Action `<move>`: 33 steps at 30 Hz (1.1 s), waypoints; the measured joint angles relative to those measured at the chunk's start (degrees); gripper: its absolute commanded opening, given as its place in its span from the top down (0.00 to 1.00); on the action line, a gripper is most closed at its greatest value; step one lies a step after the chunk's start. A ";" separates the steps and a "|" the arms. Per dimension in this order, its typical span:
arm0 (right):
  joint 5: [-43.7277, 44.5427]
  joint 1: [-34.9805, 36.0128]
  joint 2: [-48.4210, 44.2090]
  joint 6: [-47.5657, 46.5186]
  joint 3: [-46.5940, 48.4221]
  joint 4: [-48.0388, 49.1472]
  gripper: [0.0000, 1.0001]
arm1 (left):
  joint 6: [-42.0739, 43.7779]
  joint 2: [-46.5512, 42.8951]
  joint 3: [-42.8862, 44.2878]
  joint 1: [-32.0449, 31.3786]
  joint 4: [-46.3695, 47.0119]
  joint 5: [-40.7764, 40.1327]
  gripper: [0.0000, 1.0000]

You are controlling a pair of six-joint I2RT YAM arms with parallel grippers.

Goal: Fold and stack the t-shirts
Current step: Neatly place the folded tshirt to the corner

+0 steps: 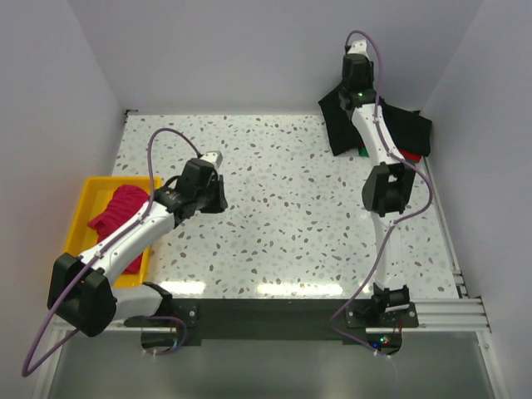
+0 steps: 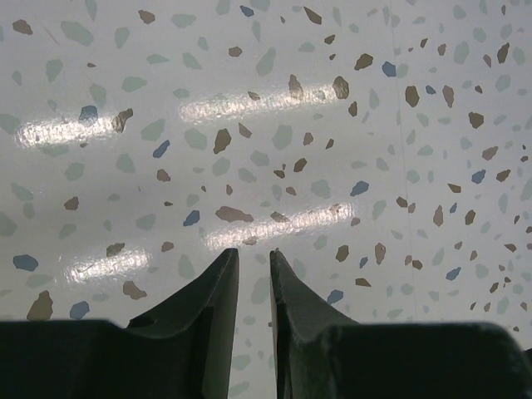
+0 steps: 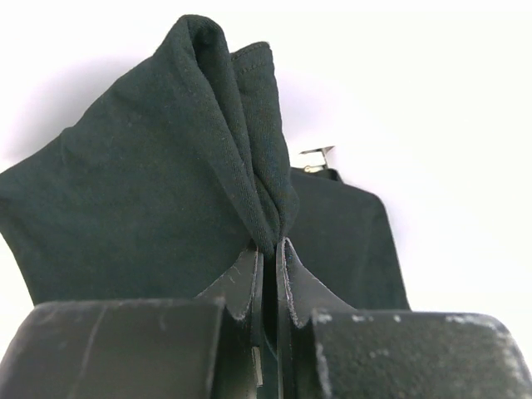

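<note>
Right end effector (image 3: 270, 246) pinching bunched black t-shirt (image 3: 141, 191), left end effector (image 2: 253, 254) slightly apart

Left gripper (image 2: 253, 259): black fingers (image 2: 212, 299) narrowly parted, nothing between them, above the speckled terrazzo-pattern counter (image 2: 274, 108).

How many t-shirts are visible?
4: black t-shirt, pinched by the right gripper at the far right; red t-shirt and green t-shirt edges under it; magenta t-shirt in the yellow tray. Others may be hidden.
</note>
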 measured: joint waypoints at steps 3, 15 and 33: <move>-0.20 -0.70 -1.66 -0.02 -0.63 -0.07 1.00 | 0.00 0.00 0.00 0.26 0.22 0.39 0.74; -0.17 -1.99 -8.92 -0.46 -2.01 0.76 1.00 | 0.02 0.00 -0.04 0.66 0.28 1.27 0.75; -0.02 -5.64 -10.56 -0.48 -7.17 3.04 1.00 | 0.07 0.00 -0.96 0.66 0.70 2.56 0.75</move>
